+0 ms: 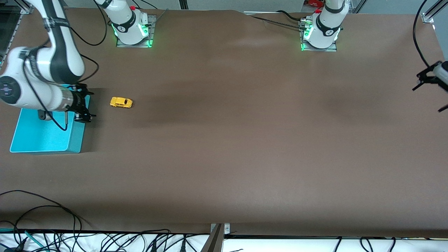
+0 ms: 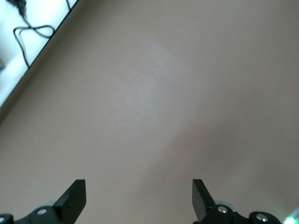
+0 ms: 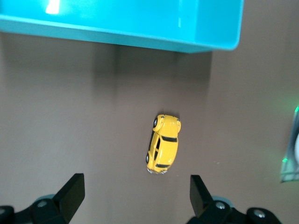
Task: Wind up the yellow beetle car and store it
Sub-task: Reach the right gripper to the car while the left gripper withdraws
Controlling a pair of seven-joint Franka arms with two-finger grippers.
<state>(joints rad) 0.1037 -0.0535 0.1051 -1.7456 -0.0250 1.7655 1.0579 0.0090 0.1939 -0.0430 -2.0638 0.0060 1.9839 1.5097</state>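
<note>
The yellow beetle car stands on its wheels on the brown table, a short way from the turquoise bin toward the left arm's end. My right gripper moves well above the table by the bin's edge beside the car, open and empty. In the right wrist view the car lies just ahead of the open right gripper, with the bin's wall past it. My left gripper moves, open, at the left arm's end of the table. In the left wrist view the left gripper has only bare table under it.
The two arm bases stand along the table's edge farthest from the front camera. Loose cables run along the edge nearest that camera. Brown table surface stretches between the car and the left arm's end.
</note>
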